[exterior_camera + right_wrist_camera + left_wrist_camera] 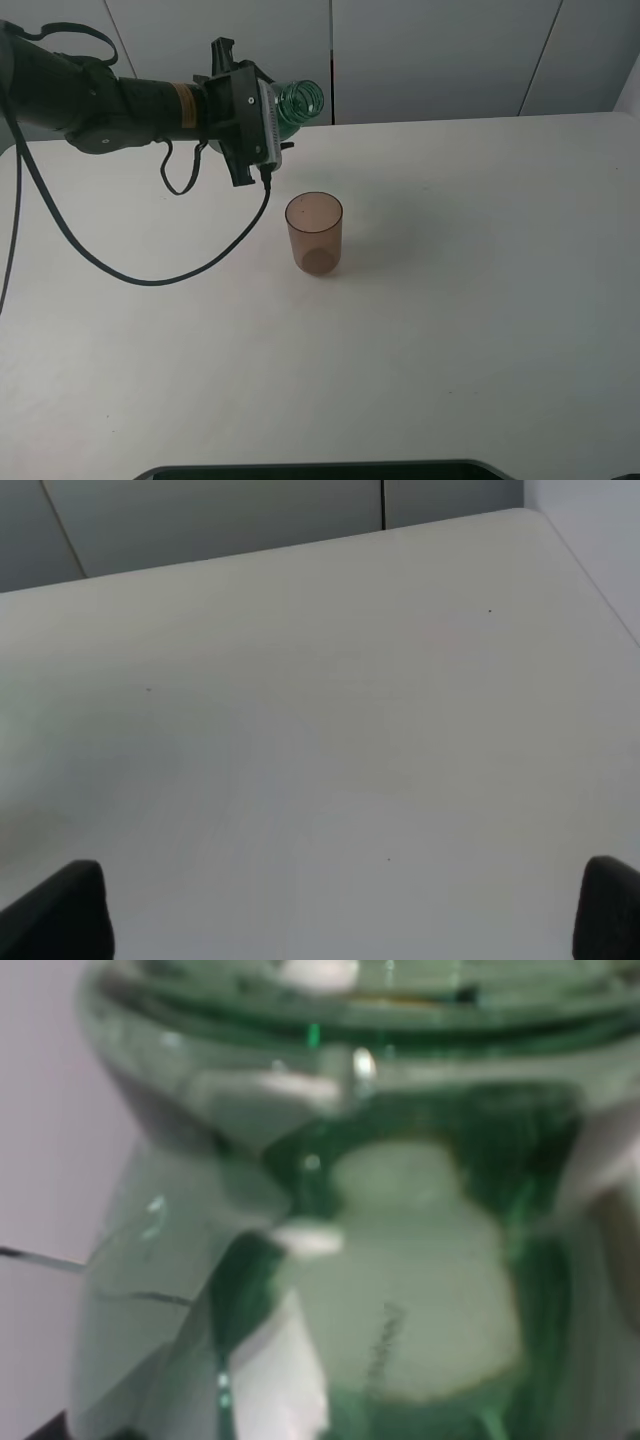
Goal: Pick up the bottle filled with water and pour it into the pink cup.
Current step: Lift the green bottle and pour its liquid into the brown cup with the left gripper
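Observation:
My left gripper [272,122] is shut on the green-tinted bottle [298,103] and holds it tilted nearly flat above the table, its open threaded neck pointing right. The bottle's mouth hangs above and just left of the pink cup [315,233], which stands upright on the white table. No water stream shows. The left wrist view is filled by the blurred green bottle [400,1260] pressed close to the camera. My right gripper [340,925] is open and empty over bare table; only its two dark fingertips [55,910] show. The right arm is outside the exterior high view.
The white table [480,300] runs back to a grey panelled wall [430,50]. A black cable [150,275] loops from the left arm down over the table left of the cup. A dark edge [320,470] lies along the table's front.

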`<state>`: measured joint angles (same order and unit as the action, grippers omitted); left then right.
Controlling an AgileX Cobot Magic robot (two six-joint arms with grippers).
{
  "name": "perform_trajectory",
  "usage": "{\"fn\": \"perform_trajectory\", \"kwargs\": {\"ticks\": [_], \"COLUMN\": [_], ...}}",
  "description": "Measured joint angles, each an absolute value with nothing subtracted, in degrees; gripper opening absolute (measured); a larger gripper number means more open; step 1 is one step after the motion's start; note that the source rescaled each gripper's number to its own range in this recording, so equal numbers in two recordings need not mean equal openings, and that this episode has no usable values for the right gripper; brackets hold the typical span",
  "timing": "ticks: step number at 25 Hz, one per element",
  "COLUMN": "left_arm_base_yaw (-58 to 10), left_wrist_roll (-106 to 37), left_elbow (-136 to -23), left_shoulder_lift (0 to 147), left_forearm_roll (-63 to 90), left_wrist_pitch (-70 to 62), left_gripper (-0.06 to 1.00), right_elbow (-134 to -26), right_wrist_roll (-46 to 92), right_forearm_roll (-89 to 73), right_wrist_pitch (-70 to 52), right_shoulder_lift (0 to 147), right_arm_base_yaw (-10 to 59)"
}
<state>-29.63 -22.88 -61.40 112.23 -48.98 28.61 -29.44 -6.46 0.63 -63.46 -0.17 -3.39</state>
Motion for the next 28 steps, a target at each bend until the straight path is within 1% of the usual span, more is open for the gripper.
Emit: {"fn": "perform_trajectory", "kwargs": {"ticks": [5, 13, 21, 28], "left_arm_base_yaw": [-29.63, -29.63, -27.47, -27.36], "left_wrist_roll": [-27.67, -30.69, -33.5, -34.27], "left_elbow": [-61.4, -61.4, -61.4, -61.4], "left_shoulder_lift": [112.23, 112.23, 112.23, 112.23], "left_forearm_roll": [-48.98, -50.72, -52.86, -55.06], "left_wrist_pitch": [28.97, 30.37, 30.88, 31.44], "left_gripper": [0.0, 0.0, 0.0, 0.0], "right_elbow": [-29.44, -29.44, -29.44, -29.44], "right_wrist_roll": [-6.46, -6.85, -6.96, -6.96], "right_forearm_roll": [0.63, 0.63, 0.63, 0.63], "right_wrist_pitch": [-63.46, -63.46, -63.46, -63.46], "right_shoulder_lift": [-0.17, -0.17, -0.17, -0.17], "right_arm_base_yaw": [-3.39, -3.39, -3.39, -3.39]}}
